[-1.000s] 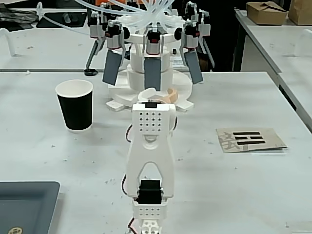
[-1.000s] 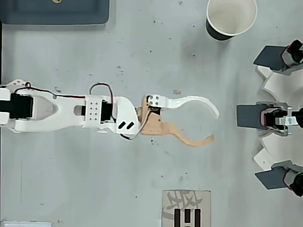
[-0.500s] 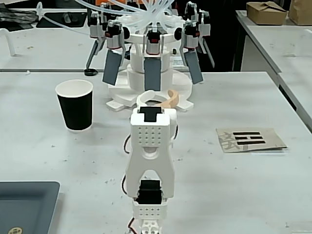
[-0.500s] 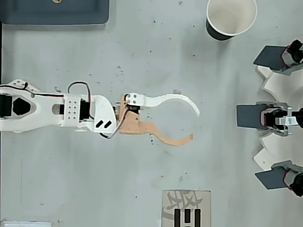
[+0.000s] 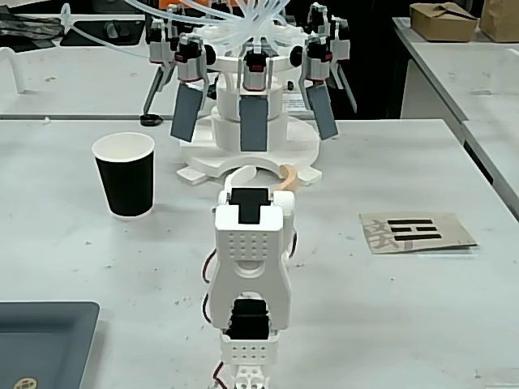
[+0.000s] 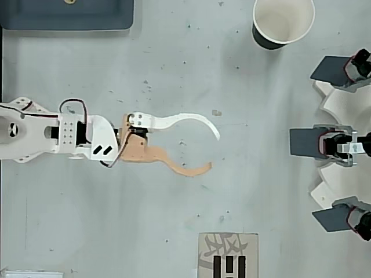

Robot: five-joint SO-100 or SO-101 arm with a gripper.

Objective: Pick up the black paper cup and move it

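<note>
The black paper cup (image 5: 126, 182) stands upright and empty on the grey table, black outside with a white rim and white inside. In the overhead view the cup (image 6: 262, 40) is at the top edge, right of centre. My gripper (image 6: 213, 152) is open, its white finger (image 6: 191, 120) and orange finger (image 6: 185, 169) curving apart with nothing between them. It hovers low over the middle of the table, well short of the cup. In the fixed view the gripper (image 5: 263, 173) shows just past the arm's white wrist, to the right of the cup.
A white machine (image 5: 251, 150) with dark grey paddles and clear tubes stands straight beyond the gripper; in the overhead view the machine (image 6: 330, 104) fills the right edge. A dark tray (image 5: 45, 340) lies near the arm's base. A printed card (image 5: 415, 232) lies flat on the right.
</note>
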